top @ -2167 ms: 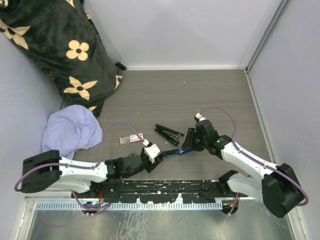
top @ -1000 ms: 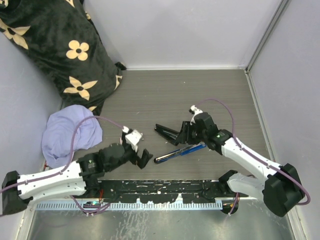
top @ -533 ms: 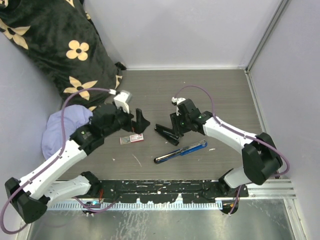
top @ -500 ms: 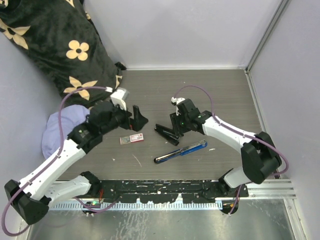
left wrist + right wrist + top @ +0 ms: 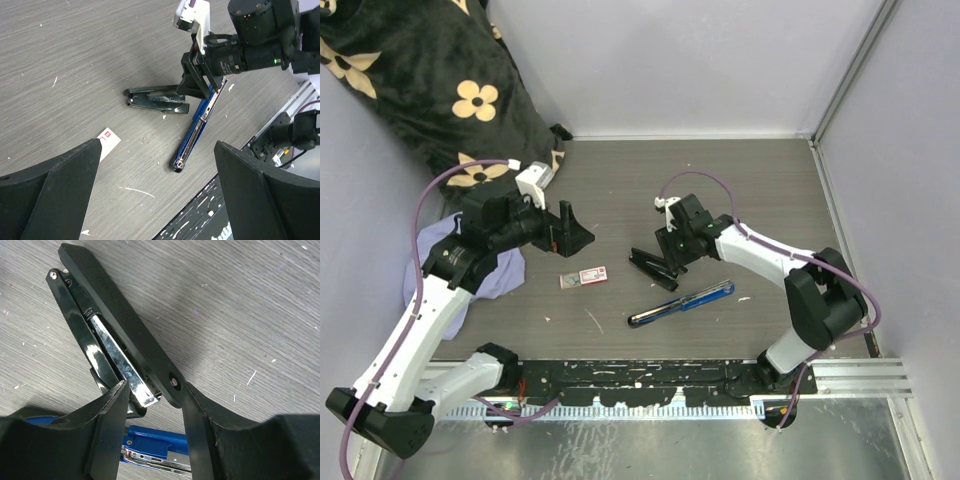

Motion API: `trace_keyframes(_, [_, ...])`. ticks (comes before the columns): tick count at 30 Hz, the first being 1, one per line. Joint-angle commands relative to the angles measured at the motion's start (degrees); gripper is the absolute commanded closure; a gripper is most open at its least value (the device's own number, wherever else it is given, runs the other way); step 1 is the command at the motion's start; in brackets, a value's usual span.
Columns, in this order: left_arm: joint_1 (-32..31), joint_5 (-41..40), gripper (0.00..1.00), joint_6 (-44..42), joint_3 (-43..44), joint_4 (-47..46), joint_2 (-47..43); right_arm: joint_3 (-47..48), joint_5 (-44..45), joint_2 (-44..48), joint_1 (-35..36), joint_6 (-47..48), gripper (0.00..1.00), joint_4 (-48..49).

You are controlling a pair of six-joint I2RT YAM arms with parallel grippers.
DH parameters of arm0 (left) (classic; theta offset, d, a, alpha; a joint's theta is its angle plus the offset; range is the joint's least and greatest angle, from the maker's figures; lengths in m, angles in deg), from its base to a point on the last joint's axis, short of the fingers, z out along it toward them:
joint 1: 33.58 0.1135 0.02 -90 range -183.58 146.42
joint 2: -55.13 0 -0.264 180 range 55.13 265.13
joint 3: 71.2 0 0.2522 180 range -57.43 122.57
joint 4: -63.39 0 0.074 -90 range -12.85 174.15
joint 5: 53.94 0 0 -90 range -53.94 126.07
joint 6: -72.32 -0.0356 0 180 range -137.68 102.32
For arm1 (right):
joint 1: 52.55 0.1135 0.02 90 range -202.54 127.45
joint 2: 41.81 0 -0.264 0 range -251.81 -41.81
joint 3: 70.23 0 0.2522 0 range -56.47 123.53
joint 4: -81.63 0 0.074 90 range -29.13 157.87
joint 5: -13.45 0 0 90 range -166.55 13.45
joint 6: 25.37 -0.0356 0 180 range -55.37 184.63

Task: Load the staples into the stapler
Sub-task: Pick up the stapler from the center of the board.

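1. Staples box (image 5: 584, 277) lies flat on the table (image 5: 720, 180), red-pink label up, left of both staplers and touching nothing. In the left wrist view only a corner (image 5: 106, 141) shows past a finger.
2. Black stapler (image 5: 655, 266) lies just right of the box, its arms splayed in a narrow V with the chrome magazine (image 5: 120, 360) exposed.
3. Right tool (image 5: 670, 255) is clamped across the open end of the black stapler (image 5: 120, 335), with pads touching both sides.
4. Blue stapler (image 5: 682, 303) is folded out flat on the near side of the black one, just beside it and ungripped.
5. Left tool (image 5: 575, 232) has its jaws spread wide and holds nothing. It hangs above the table on the far side of the box, not touching it.
6. Purple cloth (image 5: 455, 255) and black floral pillow (image 5: 420, 80) sit at the far left, well apart from the staplers.
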Motion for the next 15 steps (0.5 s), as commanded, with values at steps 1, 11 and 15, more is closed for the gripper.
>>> trace_keyframes(1, [0.28, 3.32, 0.02, -6.98, 1.14, 0.41, -1.62, 1.92, -2.58, -0.69, -0.01, 2.07, 0.48, 1.22])
trace_keyframes(11, [0.35, 2.13, 0.02, -9.09, -5.23, -6.37, -5.58, 4.35, 2.09, -6.14, -0.01, 2.79, 0.61, 2.21])
trace_keyframes(15, [0.35, 1.69, 0.02, -9.6, -7.29, -8.14, -6.95, 4.91, 2.04, -7.95, -0.03, 2.97, 0.69, 2.65])
